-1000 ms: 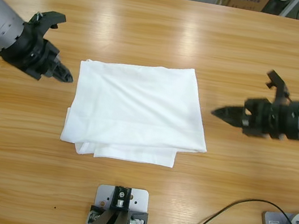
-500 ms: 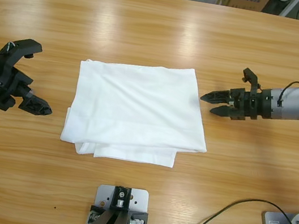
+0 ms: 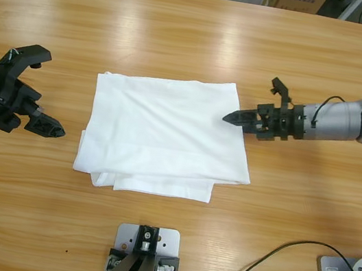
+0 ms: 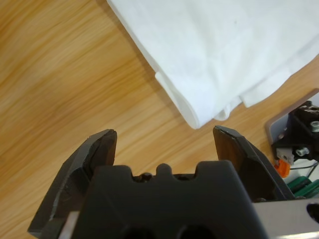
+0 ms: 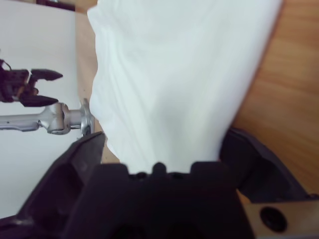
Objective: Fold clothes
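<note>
At T-shirt (image 3: 163, 136) rt edge, right gripper (image 3: 229, 118) jaws parted astride fabric; left gripper (image 3: 56, 131) open, off-cloth over bare table (image 3: 198, 34).

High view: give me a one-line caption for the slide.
Folded white T-shirt on the wooden table; right gripper at its edge, open left gripper waiting beside it.

Shirt (image 3: 164, 133) mid-table (image 3: 198, 34), betw. L hand (image 3: 48, 129) & R hand (image 3: 234, 118)
</note>
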Motion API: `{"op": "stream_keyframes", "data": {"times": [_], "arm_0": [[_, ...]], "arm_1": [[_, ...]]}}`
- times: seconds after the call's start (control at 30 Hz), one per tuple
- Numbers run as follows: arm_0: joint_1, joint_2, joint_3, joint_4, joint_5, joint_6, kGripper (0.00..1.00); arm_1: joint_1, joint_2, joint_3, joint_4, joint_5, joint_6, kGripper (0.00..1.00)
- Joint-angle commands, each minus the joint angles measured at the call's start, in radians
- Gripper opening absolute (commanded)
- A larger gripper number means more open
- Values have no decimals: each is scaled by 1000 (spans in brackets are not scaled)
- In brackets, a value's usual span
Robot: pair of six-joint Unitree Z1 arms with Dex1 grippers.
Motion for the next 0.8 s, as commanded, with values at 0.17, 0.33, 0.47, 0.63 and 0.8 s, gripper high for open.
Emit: {"op": "stream_keyframes", "data": {"times": [0.17,0.33,0.47,0.63,0.8], "arm_0": [[-3,-5,38,-22,-6,3,757],[-3,-6,45,-22,-5,3,757],[-3,-5,43,-28,-5,3,757],[-3,-8,49,-28,-5,3,757],[-3,-9,47,-30,-1,3,757]], "arm_1": [[52,116,124,-56,-60,43,810],[52,139,143,-141,-41,54,783],[52,137,142,-141,-44,69,518],[75,157,140,-141,-39,69,515],[81,171,140,-140,-41,70,107]]}}
